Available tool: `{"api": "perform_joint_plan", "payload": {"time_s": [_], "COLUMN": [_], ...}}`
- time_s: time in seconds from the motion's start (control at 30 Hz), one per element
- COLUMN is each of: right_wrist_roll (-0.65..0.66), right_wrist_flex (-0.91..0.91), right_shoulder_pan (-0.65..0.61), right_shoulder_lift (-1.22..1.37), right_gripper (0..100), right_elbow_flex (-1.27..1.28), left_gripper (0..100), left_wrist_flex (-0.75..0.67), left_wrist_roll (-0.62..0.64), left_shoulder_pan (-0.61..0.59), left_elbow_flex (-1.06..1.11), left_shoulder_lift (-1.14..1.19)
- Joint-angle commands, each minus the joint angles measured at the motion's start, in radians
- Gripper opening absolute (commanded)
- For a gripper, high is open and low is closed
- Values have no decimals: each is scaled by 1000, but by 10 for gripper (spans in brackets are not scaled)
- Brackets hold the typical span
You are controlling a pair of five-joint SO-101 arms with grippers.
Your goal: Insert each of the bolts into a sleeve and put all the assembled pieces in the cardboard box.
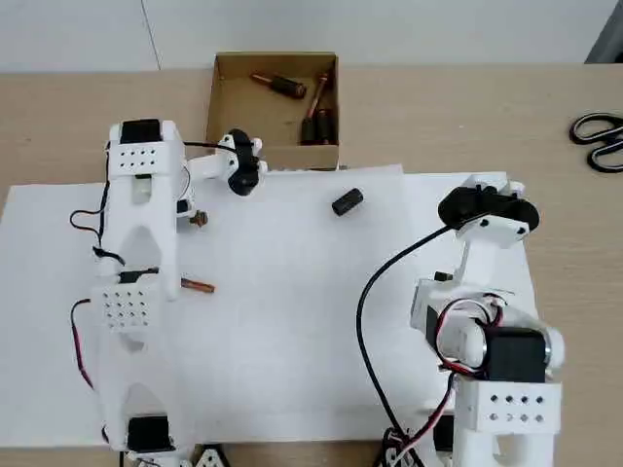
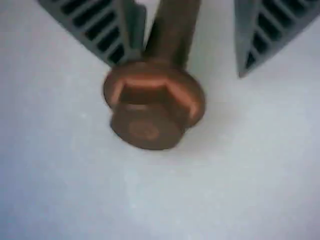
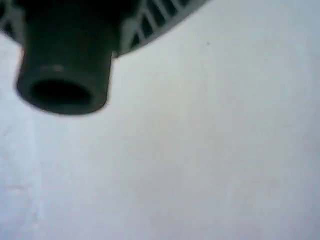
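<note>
Item: bolt, copper-toned metal with a smooth round shank and a flanged hex head, lying on the white sheet just short of the cardboard box, off its left front corner. The left gripper is straddling the shank with jaws standing wide; one ribbed grey finger is touching it and the other is sitting apart. Handling, as a judgement: the fingers should be closing squarely across the shank behind the flange, since so smooth and round a part is likely to be rolling if pinched off-centre. The right gripper, well away from the box on its right front side, is clamping a held sleeve, a matt black tube with an open bore. A loose sleeve is lying near the box's front, and a second bolt farther out. Assembled pieces are resting inside the box.
</note>
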Motion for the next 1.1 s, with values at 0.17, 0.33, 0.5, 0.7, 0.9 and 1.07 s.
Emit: {"api": "perform_joint_plan", "payload": {"time_s": [0.17,0.33,0.5,0.7,0.9,1.07], "right_wrist_roll": [12,12,12,12,12,12], "right_wrist_flex": [-13,-13,-13,-15,-13,-13], "right_shoulder_pan": [12,12,12,10,8,5], "right_shoulder_lift": [-8,-8,-8,-8,-8,-16], "right_gripper": [3,3,3,3,3,3], "right_elbow_flex": [-6,-6,-6,-6,-6,-6], "left_gripper": [118,118,97,63,6,6], "left_wrist_flex": [26,34,57,58,60,61], "left_wrist_roll": [-81,-80,-78,-78,-74,-25], "left_shoulder_pan": [68,81,87,84,78,61], "left_elbow_flex": [-147,-148,-153,-147,-130,-154], "left_shoulder_lift": [75,72,69,77,69,44]}}
